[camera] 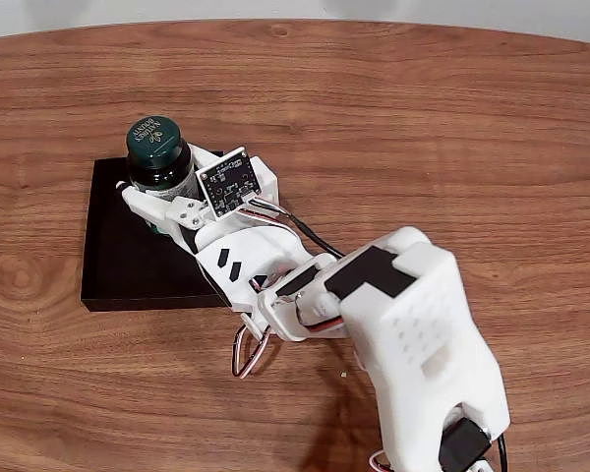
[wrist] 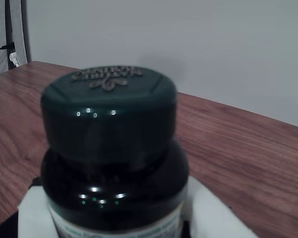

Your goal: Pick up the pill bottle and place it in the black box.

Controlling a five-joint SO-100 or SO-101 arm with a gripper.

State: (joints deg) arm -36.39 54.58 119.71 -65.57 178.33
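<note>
One small dark green round pill bottle point(camera: 158, 157), standing up straight, with one dark green cap on top and pale print on that cap. Placed over the far part of one flat black box point(camera: 128, 261) with low thin walls. Hard to tell whether resting on the box floor or held just above it. Box lying on one brown wooden table point(camera: 423, 138), near the left side in the fixed view.

One white plastic robot arm point(camera: 413, 334), reaching from the lower right up toward the bottle. At its tip, one white two-finger gripper point(camera: 162, 202), wrapped around the body of the bottle, one finger point(camera: 147, 205) seen on the near left side. Clamped onto the bottle, as far as can be seen. One small black circuit board point(camera: 227, 182) fixed just beside the bottle on the gripper. A few thin wires point(camera: 248, 349) looping out under the arm.

In the wrist view, very close: the same bottle point(wrist: 111, 163), cap up, a bit of white label at the bottom edge. White gripper fingers point(wrist: 32, 218) touching it on both sides. Behind, the wooden table point(wrist: 238, 153) and one plain pale wall point(wrist: 188, 44).
</note>
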